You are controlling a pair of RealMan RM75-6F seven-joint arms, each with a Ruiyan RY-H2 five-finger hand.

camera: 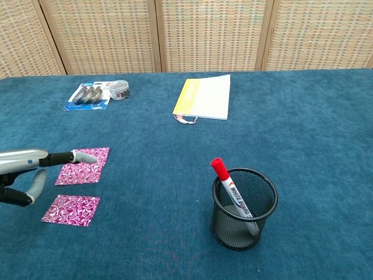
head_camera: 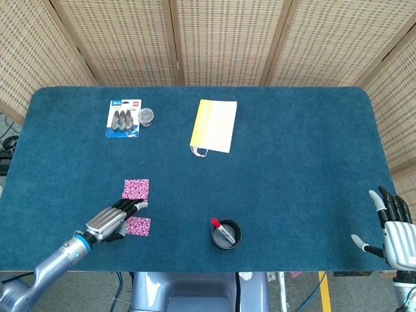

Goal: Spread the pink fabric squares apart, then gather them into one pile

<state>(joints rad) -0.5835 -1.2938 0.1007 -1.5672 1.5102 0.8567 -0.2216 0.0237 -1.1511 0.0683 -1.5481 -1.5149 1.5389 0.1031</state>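
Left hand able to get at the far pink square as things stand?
Probably yes. The left hand is open with its fingers stretched out over the near edge of the far pink fabric square. Nothing stands between them; the other pink square lies apart, nearer the table's front edge.

left robot hand [head_camera: 117, 218]: flat, empty | right robot hand [head_camera: 392, 227]: spread, empty
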